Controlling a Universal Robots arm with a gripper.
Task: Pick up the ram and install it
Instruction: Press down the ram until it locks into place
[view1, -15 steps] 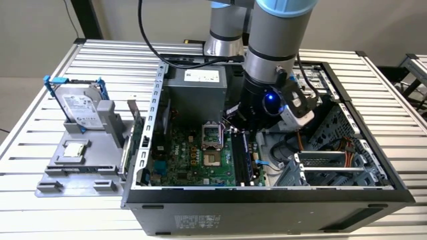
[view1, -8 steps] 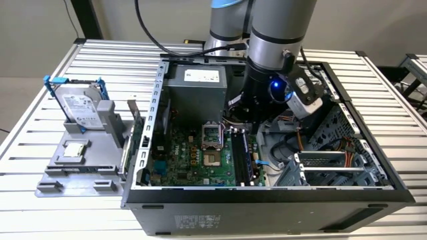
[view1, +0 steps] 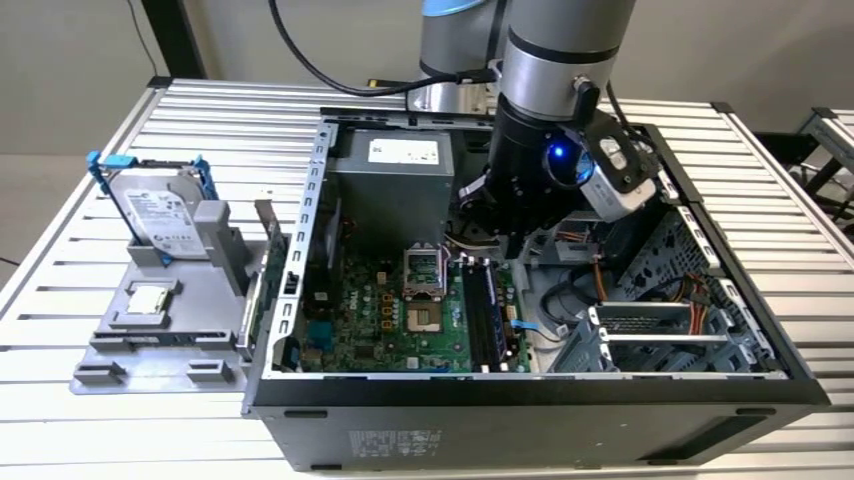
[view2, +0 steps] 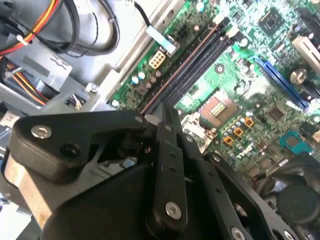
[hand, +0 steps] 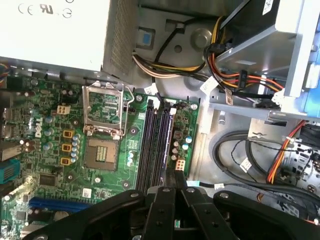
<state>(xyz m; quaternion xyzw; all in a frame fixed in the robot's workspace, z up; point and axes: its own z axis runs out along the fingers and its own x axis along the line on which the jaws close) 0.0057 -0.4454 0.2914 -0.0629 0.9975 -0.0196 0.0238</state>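
Ram apparently standing edge-on in the slot row on the motherboard, read as a thin brownish line in the slot nearest the white connector; not sure enough to call it seated. Gripper poised above that row, claw drawn narrow, fingers meeting at the tips with nothing plainly clamped between them. Probably light and stiff, yet thin and brittle: easily cracked by twisting, chips and contact edge best left untouched. Best taken across the two flat faces near mid-length or pressed squarely on the top edge, load kept even along the length to avoid rocking. Tight quarters inside the open computer case: processor socket just beside the slots on one side, loose black cables and orange-and-yellow wiring on the other, power supply at the far end. Outside, ribbed metal table, and on the exterior view's left a grey fixture carrying the hard drive, well apart from the gripper.
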